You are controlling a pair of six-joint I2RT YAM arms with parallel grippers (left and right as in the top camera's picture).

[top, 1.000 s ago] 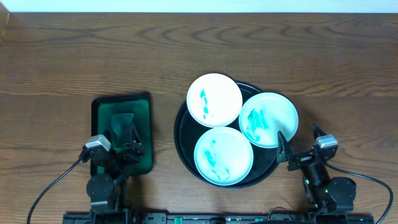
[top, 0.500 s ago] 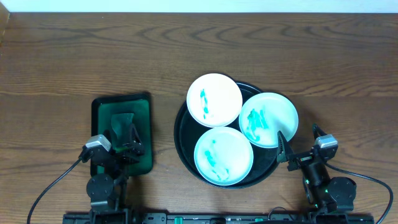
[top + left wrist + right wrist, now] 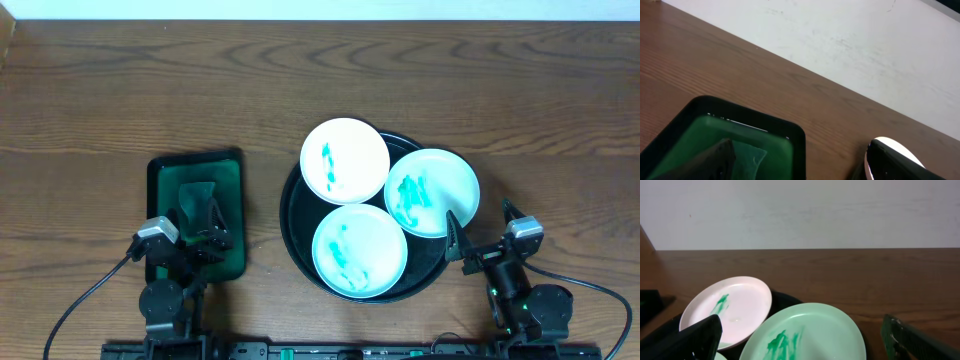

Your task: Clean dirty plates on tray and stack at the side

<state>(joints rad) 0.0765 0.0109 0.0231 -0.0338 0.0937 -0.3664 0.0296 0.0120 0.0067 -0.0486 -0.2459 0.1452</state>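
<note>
No plate is cleaned or stacked yet.
All three plates (image 3: 345,160) lie on the tray (image 3: 290,215), each smeared teal; the one on the tray's right side overhangs its rim. The right gripper (image 3: 482,238) sits just right of the tray, jaws wide and empty. The left gripper (image 3: 198,232), also released, hangs over the green tray (image 3: 195,157) and its cloth (image 3: 200,192), well left of the tray.

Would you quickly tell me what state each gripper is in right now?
Left gripper: open, empty, above the small green rectangular tray.
Right gripper: open, empty, at the edge of the large round black tray.
</note>
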